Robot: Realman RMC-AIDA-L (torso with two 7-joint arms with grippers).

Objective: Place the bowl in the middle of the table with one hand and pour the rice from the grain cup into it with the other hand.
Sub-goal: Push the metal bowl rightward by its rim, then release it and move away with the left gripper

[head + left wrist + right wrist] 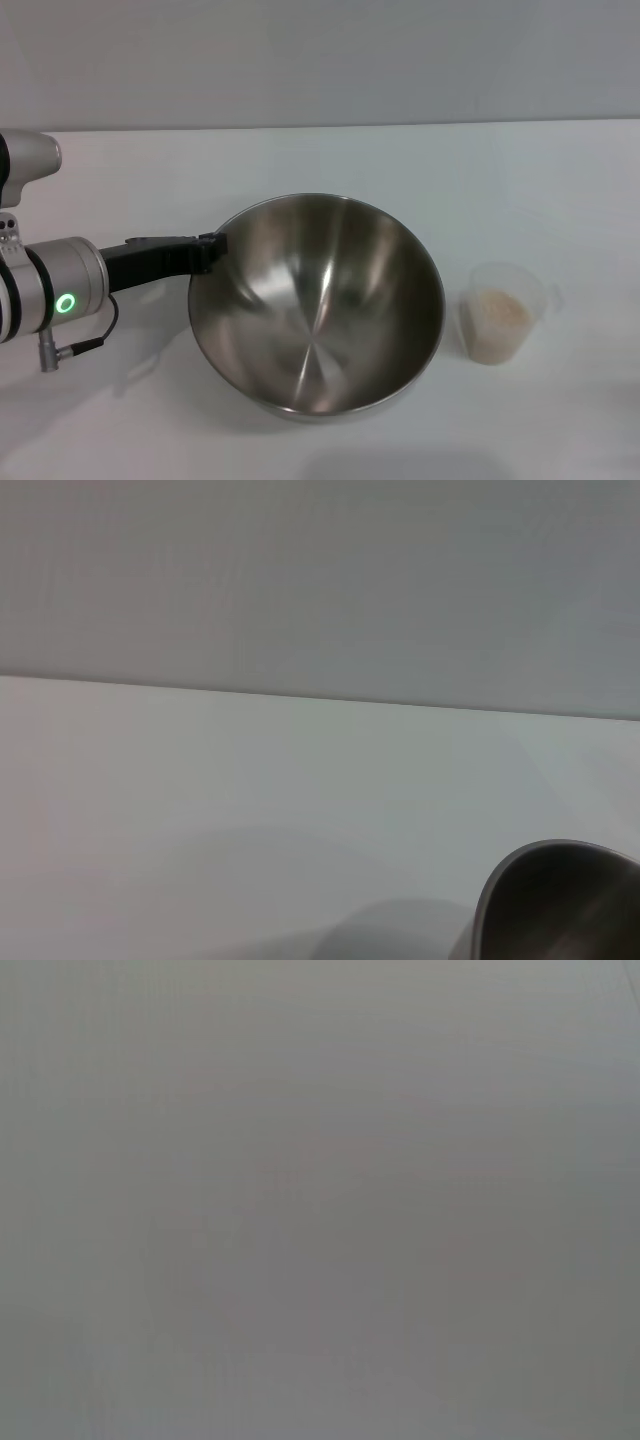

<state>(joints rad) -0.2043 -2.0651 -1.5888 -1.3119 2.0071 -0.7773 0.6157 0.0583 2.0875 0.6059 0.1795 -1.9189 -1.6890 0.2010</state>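
Note:
The shiny steel bowl (320, 310) is at the middle of the white table (500, 180), tilted, with a shadow under it. My left gripper (212, 250) reaches in from the left and is shut on the bowl's left rim. The bowl is empty inside. A part of its rim shows in the left wrist view (560, 905). The translucent grain cup (503, 310) stands upright just right of the bowl, apart from it, with pale rice (497, 318) inside. My right gripper is out of view; its wrist view shows only a plain grey surface.
The table's far edge (400, 125) meets a plain grey wall. My left arm (50, 290) lies over the table's left side.

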